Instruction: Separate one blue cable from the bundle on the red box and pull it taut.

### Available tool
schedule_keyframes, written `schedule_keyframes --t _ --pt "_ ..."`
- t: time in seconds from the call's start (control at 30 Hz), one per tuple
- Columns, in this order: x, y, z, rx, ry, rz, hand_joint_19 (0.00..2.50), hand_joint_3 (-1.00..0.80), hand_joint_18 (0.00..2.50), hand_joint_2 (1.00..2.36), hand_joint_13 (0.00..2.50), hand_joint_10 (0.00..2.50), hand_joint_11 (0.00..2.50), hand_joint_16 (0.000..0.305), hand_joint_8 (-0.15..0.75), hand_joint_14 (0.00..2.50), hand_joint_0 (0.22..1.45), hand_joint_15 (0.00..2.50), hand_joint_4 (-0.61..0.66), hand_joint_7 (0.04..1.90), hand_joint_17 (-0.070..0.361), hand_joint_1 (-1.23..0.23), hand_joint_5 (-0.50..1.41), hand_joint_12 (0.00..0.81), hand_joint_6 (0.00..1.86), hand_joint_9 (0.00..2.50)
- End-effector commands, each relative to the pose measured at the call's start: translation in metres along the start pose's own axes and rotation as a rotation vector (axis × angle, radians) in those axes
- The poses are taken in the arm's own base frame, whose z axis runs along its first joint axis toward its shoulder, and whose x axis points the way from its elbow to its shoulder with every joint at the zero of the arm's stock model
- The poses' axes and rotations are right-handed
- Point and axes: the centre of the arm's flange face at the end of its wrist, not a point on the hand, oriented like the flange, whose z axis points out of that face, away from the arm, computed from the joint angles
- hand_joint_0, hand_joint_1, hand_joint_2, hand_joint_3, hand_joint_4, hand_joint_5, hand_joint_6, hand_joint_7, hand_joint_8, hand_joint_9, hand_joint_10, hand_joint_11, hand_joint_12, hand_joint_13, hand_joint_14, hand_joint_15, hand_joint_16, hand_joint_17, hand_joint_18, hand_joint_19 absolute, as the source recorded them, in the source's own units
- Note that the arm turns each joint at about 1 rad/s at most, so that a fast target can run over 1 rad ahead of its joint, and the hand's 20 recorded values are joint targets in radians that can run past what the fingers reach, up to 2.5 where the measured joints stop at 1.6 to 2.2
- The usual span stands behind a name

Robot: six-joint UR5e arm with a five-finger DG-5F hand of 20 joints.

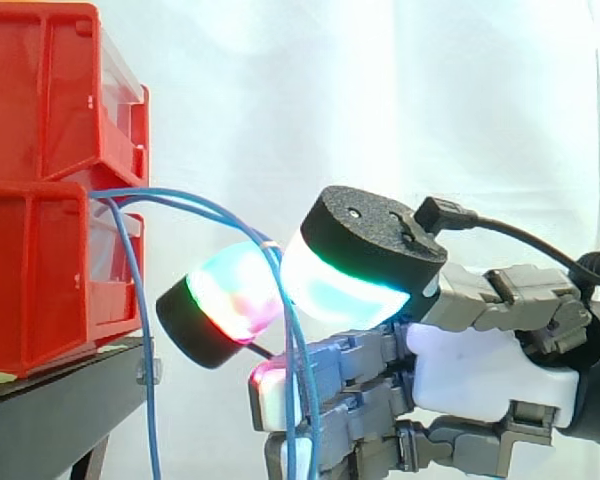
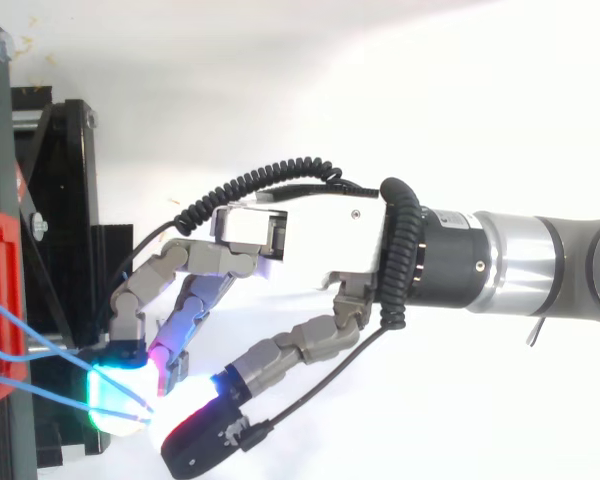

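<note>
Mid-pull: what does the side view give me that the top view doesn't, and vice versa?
Side view: two stacked red bins, with blue cables arching from the bins over to the hand, then hanging down. Top view: the arm's silver wrist, and the cables spread apart where they leave the bin. Both: the blue cables running from the red bin to the hand.

Curtain (image 1: 240, 90): bright, evenly lit, nearly washed out.
Red bins (image 1: 40, 180): vivid (soft shading in recessed panels).
Pads (image 1: 330, 290): glowing cyan-white.

White curtain (image 1: 380, 100) behind, evenly lit; black stand (image 1: 50, 415) at lower left.
</note>
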Motion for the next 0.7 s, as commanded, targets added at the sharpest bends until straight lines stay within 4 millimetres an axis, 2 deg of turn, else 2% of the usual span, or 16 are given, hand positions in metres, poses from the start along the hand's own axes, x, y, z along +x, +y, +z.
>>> schedule_keyframes --t 0.0,0.2,0.23,0.47,0.67 --pt "-0.001 0.001 0.000 -0.002 0.006 0.003 0.60 -0.41 0.89 1.01 1.05 0.02 0.51 0.042 0.221 0.02 0.74 0.61 -0.17 0.72 0.096 -0.86 -0.09 0.355 0.96 0.99" --pt "-0.011 0.004 -0.003 0.026 0.051 -0.009 0.61 -0.46 0.88 1.00 1.04 0.02 0.51 0.043 0.229 0.03 0.68 0.61 -0.08 0.70 0.097 -0.82 -0.09 0.357 0.95 1.00" --pt "-0.016 0.014 -0.004 0.039 0.066 -0.015 0.60 -0.47 0.88 1.00 1.04 0.02 0.50 0.043 0.231 0.02 0.67 0.61 -0.07 0.70 0.097 -0.81 -0.09 0.355 0.95 1.00" --pt "-0.040 0.044 -0.014 0.119 0.082 -0.073 0.62 -0.50 0.88 1.00 1.04 0.02 0.50 0.044 0.240 0.03 0.60 0.62 0.00 0.73 0.099 -0.73 -0.07 0.360 0.93 1.02" --pt "-0.048 0.050 -0.015 0.118 0.095 -0.084 0.62 -0.50 0.89 1.00 1.05 0.02 0.50 0.046 0.242 0.02 0.55 0.61 0.01 0.75 0.103 -0.58 -0.06 0.369 0.91 1.05"
